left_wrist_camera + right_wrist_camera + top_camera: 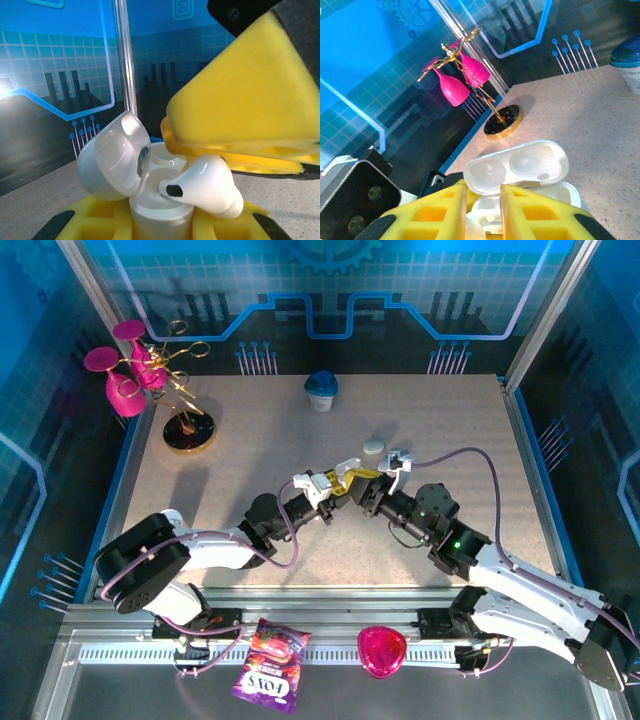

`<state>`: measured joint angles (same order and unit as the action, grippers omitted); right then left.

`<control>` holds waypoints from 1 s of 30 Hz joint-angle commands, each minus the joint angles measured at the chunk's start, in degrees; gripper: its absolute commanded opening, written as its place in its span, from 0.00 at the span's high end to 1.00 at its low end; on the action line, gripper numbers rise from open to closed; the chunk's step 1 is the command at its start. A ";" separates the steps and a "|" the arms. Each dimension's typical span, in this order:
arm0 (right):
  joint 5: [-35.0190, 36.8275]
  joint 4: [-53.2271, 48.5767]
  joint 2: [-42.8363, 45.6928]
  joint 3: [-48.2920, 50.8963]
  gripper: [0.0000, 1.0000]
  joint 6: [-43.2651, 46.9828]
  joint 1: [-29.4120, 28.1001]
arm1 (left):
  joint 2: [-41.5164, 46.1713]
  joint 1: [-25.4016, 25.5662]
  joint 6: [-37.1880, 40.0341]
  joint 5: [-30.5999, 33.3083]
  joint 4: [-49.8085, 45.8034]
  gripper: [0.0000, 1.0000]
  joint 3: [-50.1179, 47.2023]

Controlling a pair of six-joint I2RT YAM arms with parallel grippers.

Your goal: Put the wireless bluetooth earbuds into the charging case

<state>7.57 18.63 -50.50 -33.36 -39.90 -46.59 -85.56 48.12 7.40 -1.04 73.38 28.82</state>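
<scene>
Clamping the open white case (160, 215) in my left end effector (322, 490). Glossy white earbud (202, 186), black oval spot, sits at the case mouth against my right end effector (483, 200); whether it grips, I cannot tell. Right wrist view adds the twin hollows of the lid (517, 167).

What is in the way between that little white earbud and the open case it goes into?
Nothing visible. The charging case stands with its lid swung open, clear of the sockets, and the earbud lies tilted at the mouth of the near socket. The right tool is above it, not beneath.
</scene>
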 commanded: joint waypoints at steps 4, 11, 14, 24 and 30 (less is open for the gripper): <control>2.71 -9.96 2.06 -4.06 0.69 2.63 -0.69 | 1.38 0.49 -0.65 1.79 2.92 0.87 2.48; 3.61 -19.81 3.25 -8.47 0.48 11.61 -1.78 | 0.84 0.54 -0.76 3.36 1.54 0.87 2.60; 4.81 -22.51 3.82 -9.47 0.48 13.32 -2.08 | 1.19 0.50 -0.55 3.87 0.13 0.87 2.67; 2.04 -27.04 -0.91 -14.65 0.56 17.65 -3.15 | 1.12 0.53 -0.46 3.96 -0.52 0.87 2.69; 2.93 -28.06 -3.65 -16.71 0.65 18.00 -3.25 | 1.68 0.50 -0.19 3.80 -0.41 0.87 2.47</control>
<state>10.07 -7.77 -53.69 -47.70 -23.07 -49.12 -85.56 48.18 7.44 1.96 72.25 29.87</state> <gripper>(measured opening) 0.363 0.208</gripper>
